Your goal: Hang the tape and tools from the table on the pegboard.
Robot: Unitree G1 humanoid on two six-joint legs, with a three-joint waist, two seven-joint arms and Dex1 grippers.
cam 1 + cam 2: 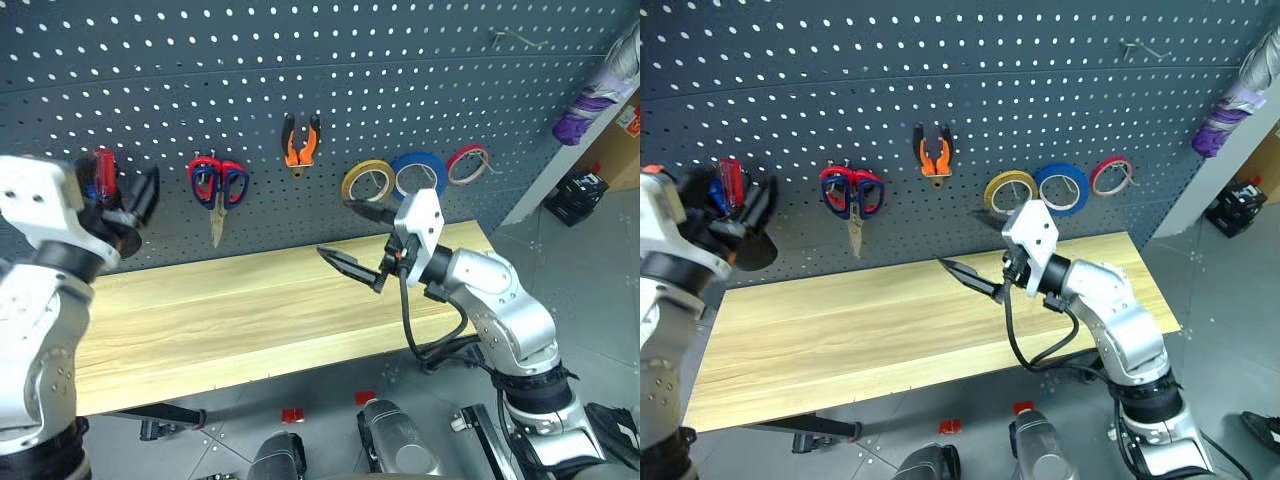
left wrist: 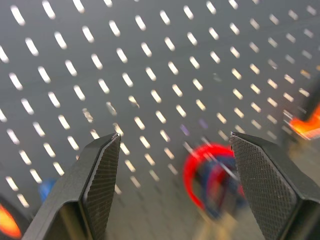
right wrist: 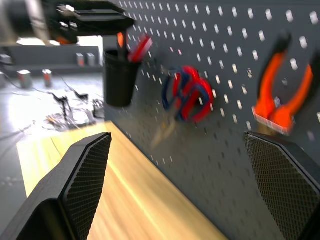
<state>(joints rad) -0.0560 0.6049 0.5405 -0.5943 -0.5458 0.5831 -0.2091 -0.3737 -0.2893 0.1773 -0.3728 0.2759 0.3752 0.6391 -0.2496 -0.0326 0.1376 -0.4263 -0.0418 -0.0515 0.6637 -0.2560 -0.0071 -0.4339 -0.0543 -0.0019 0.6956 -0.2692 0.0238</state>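
pegboard [image 1: 300, 60], dark grey with rows of small round holes, is carrying three tape rings at right centre: amber tape [image 1: 367, 181], a wider blue roll [image 1: 420, 174], a thin red roll [image 1: 468, 164]. one pair of pliers [image 1: 300, 143], orange and black, is hanging at upper centre. scissors [image 1: 218, 185] with red and blue handles overlapping are hanging left of centre; cannot separate the pairs. a red handle [image 1: 104, 172] is sticking up at far left. light wood-grain table [image 1: 250, 310] is lying bare.

right wrist view is showing a black cup [image 3: 120, 75] holding the handles. left gripper [image 1: 140, 200] and right gripper [image 1: 362, 240] are both standing spread, holding nothing.
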